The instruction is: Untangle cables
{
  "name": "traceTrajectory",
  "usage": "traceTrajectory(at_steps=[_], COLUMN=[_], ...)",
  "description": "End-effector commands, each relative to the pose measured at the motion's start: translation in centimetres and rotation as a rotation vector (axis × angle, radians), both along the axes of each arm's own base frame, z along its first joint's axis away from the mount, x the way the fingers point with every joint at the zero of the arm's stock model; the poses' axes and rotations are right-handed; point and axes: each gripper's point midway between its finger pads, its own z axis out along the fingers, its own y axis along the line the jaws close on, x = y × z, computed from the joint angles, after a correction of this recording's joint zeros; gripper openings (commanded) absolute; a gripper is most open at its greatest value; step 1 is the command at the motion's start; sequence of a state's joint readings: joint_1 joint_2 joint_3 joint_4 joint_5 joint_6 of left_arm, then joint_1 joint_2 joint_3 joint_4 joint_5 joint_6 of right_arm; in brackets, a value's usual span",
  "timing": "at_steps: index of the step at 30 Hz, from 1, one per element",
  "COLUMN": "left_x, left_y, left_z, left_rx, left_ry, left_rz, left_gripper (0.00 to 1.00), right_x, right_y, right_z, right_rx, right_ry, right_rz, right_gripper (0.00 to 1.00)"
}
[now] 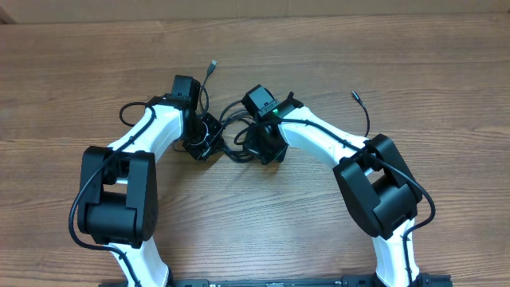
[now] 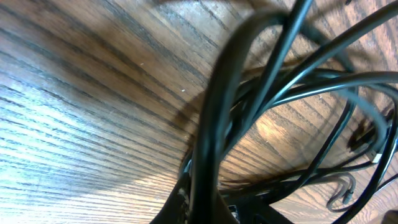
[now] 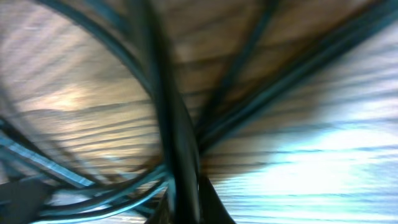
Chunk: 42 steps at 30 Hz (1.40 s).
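The cables (image 1: 231, 137) lie as a small knot of thin black loops about the middle of the wooden tabletop (image 1: 255, 40), roughly midway between its left and right edges; one strand leaves the knot toward the far edge and ends in a silver-tipped plug (image 1: 212, 64) lying flat on the wood; off to the right, well apart from the knot, a thin black cord with a small dark plug (image 1: 355, 96) curves back toward the right arm (image 1: 374, 187), and whether it joins the knot cannot be told.

The left gripper (image 1: 203, 146) presses down at the left side of the knot and the right gripper (image 1: 261, 147) at the right side, the loops bunched between them; both point at the tabletop, close together.

In the left wrist view, the cables (image 2: 211, 124) cross the right half of the frame in arcs above the wood grain; one thick strand runs straight down into the left gripper (image 2: 202, 208) at the bottom edge, whose jaws are closed together on it; a small hooked cord end (image 2: 345, 193) lies on the wood at the lower right.

The right wrist view is blurred; the cables (image 3: 168, 112) sweep across it, and one strand drops into the right gripper (image 3: 183, 208) at the bottom, jaws pinched on it.

The left arm (image 1: 119, 191) reaches in from the near left corner; the right arm from the near right corner.
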<state>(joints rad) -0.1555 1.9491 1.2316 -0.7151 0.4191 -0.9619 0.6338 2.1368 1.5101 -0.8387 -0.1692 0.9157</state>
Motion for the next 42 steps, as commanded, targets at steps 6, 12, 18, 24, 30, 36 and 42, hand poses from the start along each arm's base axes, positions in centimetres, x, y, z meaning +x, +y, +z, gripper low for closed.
traceTrajectory(at_steps=[6, 12, 18, 24, 30, 36, 42], left_x=[0.9, 1.7, 1.9, 1.5, 0.6, 0.8, 0.6], left_y=[1.9, 5.4, 9.8, 14.7, 16.2, 13.5, 11.7], left_z=[-0.6, -0.5, -0.3, -0.4, -0.2, 1.7, 3.1], left_rx=[0.076, 0.069, 0.038, 0.054, 0.023, -0.113, 0.014], left_ry=[-0.020, -0.032, -0.055, -0.077, -0.066, -0.101, -0.034], left_rz=[0.009, 0.055, 0.077, 0.106, 0.120, 0.033, -0.085], left_gripper=[0.04, 0.04, 0.04, 0.07, 0.17, 0.23, 0.31], right_x=[0.6, 0.0, -0.3, 0.2, 0.5, 0.8, 0.9], right_y=[-4.8, -7.5, -9.7, -10.7, -10.1, -9.7, -9.7], right_z=[-1.0, -1.0, -1.0, -1.0, -1.0, -1.0, -1.0], right_rx=[-0.154, -0.192, -0.216, -0.255, -0.242, -0.226, -0.225], right_ry=[-0.003, 0.052, 0.089, 0.077, 0.056, 0.044, 0.041], right_rz=[0.050, 0.117, 0.183, 0.183, 0.188, 0.188, 0.188], right_gripper=[0.04, 0.04, 0.04, 0.04, 0.04, 0.04, 0.04])
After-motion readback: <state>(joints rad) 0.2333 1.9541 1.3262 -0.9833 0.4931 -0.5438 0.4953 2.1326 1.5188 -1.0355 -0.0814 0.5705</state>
